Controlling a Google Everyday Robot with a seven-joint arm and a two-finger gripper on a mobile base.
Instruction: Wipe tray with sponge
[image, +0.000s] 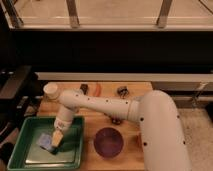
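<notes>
The green tray (30, 157) sits at the near left of the wooden table. The light-blue sponge (45, 141) lies inside it, left of centre. My gripper (56, 140) reaches down into the tray from the white arm (107, 106) and presses on the sponge's right side.
A purple bowl (109, 141) stands right of the tray. A white round cup (50, 90) is at the back left. Small dark objects (121, 90) lie near the table's far edge. A black shelf (17, 85) is to the left.
</notes>
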